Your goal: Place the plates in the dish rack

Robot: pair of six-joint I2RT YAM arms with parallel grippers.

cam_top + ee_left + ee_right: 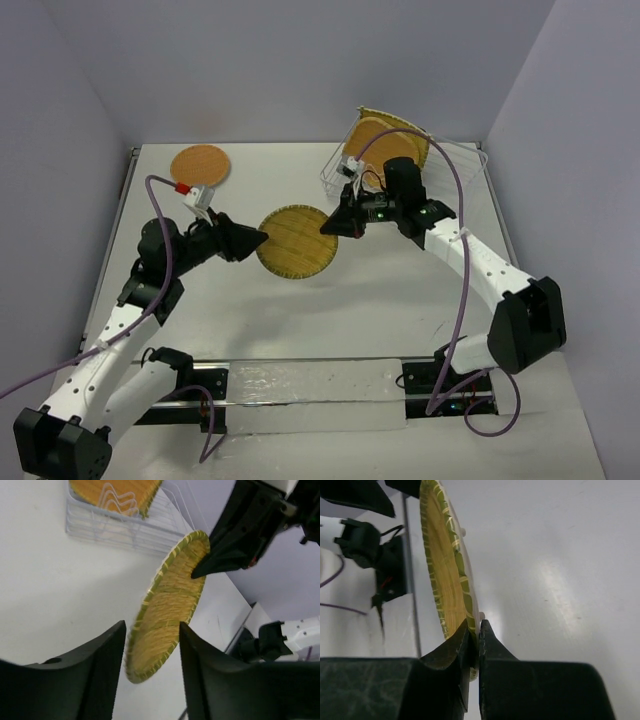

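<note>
The yellow round plate [295, 243] is held off the table, tilted, in the middle. My right gripper [333, 225] is shut on its right rim, seen edge-on in the right wrist view [476, 640]. My left gripper [262, 238] is open at the plate's left edge; in the left wrist view [152, 630] the plate [172, 605] sits in line with the gap, not clamped. The dish rack [335, 170] stands at the back right with the yellow woven square plate [402, 122] and an orange plate [385, 147] upright in it. The orange round plate [199, 165] lies flat at the back left. The black plate is out of view.
A grey wall rises behind the table and side walls close in left and right. The rack [115, 527] shows beyond the plate in the left wrist view. A clear strip and black rail run along the near edge [310, 385].
</note>
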